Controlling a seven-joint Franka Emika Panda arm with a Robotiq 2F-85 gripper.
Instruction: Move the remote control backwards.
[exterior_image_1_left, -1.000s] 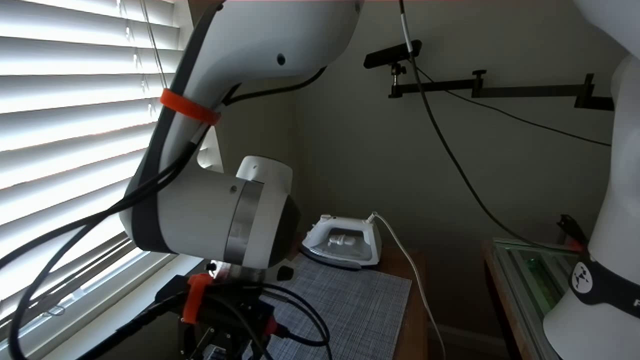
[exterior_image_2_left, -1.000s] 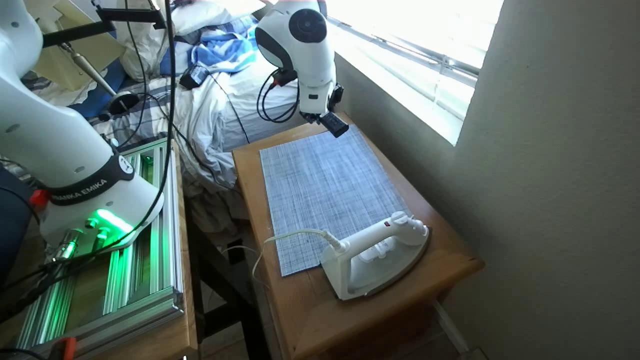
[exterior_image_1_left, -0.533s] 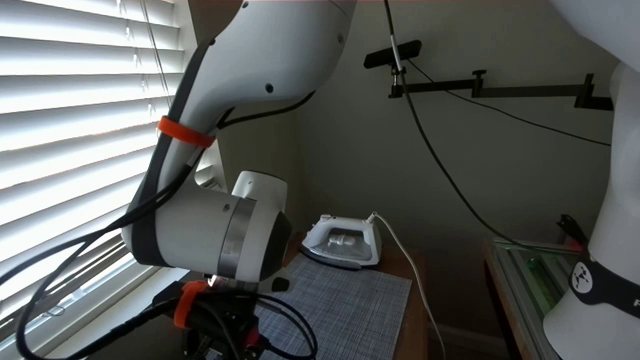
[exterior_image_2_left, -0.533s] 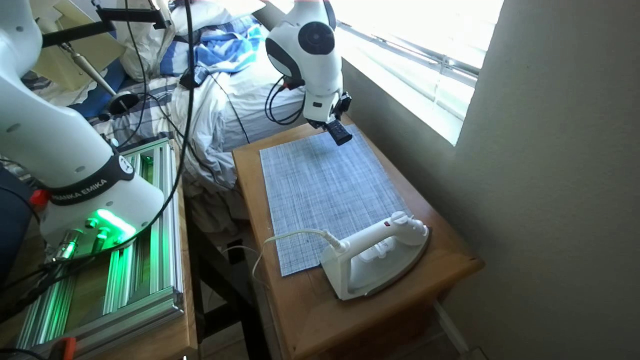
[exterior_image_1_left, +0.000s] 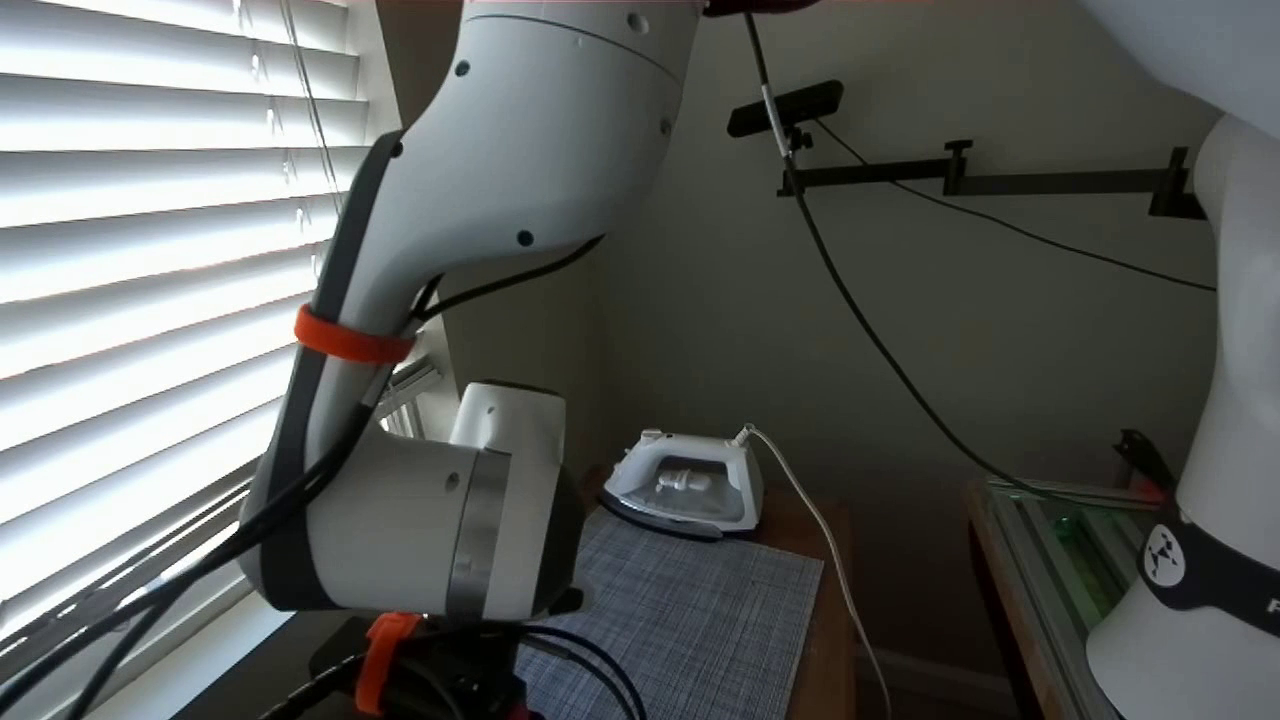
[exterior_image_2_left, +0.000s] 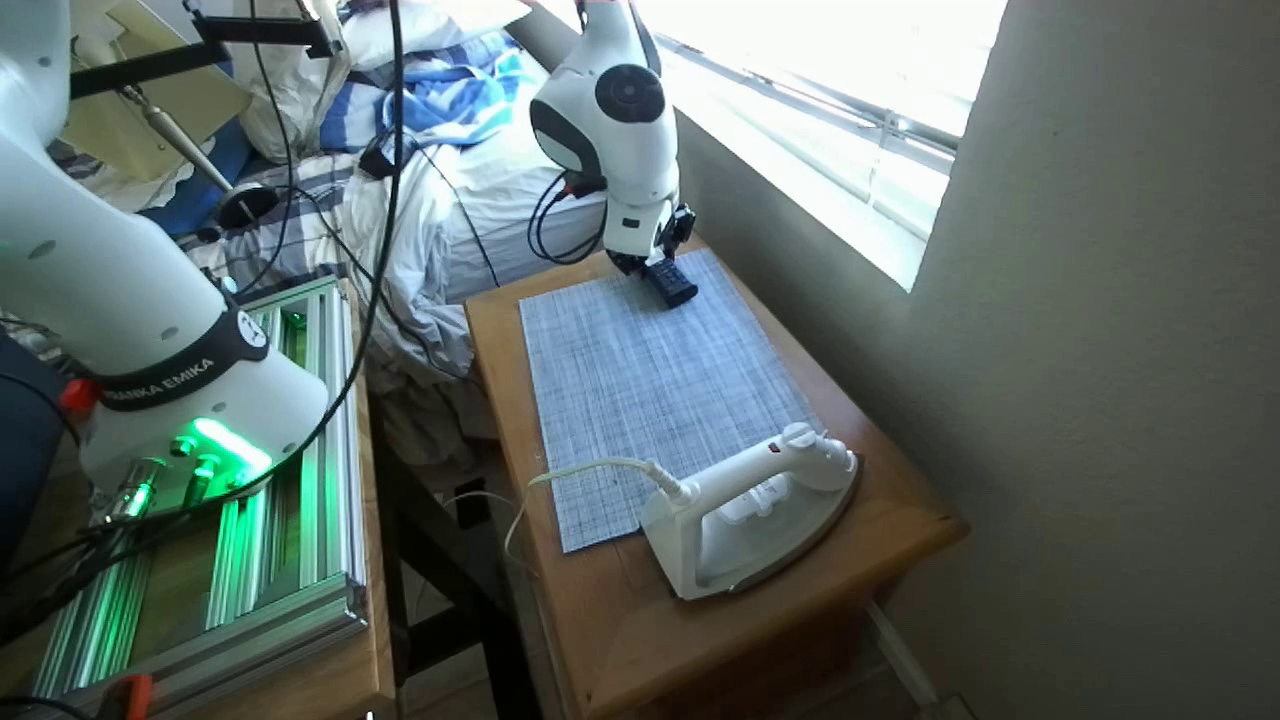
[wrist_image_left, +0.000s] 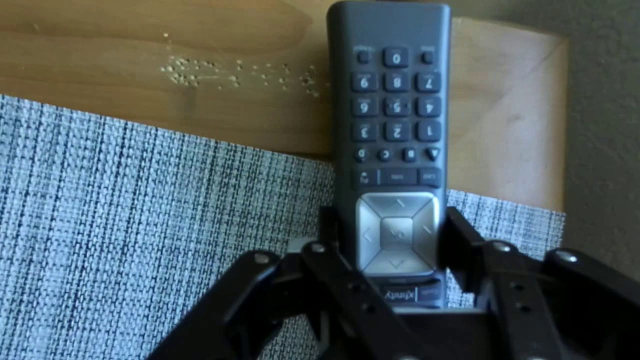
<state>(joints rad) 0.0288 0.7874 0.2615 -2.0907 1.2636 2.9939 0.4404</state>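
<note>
The remote control (wrist_image_left: 395, 130) is long and dark grey with number keys and a silver square pad. In the wrist view my gripper (wrist_image_left: 391, 227) has one black finger on each long side of it, shut on it around the silver pad. In an exterior view the remote (exterior_image_2_left: 671, 285) sticks out from the gripper (exterior_image_2_left: 642, 264) over the far end of the grey woven mat (exterior_image_2_left: 650, 390). It is low, and I cannot tell whether it touches the mat. In the exterior view with the gripper body (exterior_image_1_left: 440, 680) at the bottom edge, the fingers and remote are out of frame.
A white iron (exterior_image_2_left: 700, 530) stands at the near end of the wooden table (exterior_image_2_left: 620, 640), also seen in an exterior view (exterior_image_1_left: 690, 483), with its cord (exterior_image_1_left: 815, 510) trailing off the side. The window wall (exterior_image_2_left: 760, 230) runs close along one table side. A bed (exterior_image_2_left: 470, 220) lies behind the table.
The arm has moved down, lowering the gripper and remote toward the far end of the mat. The remote stays held between the fingers. The iron and mat have not moved.
</note>
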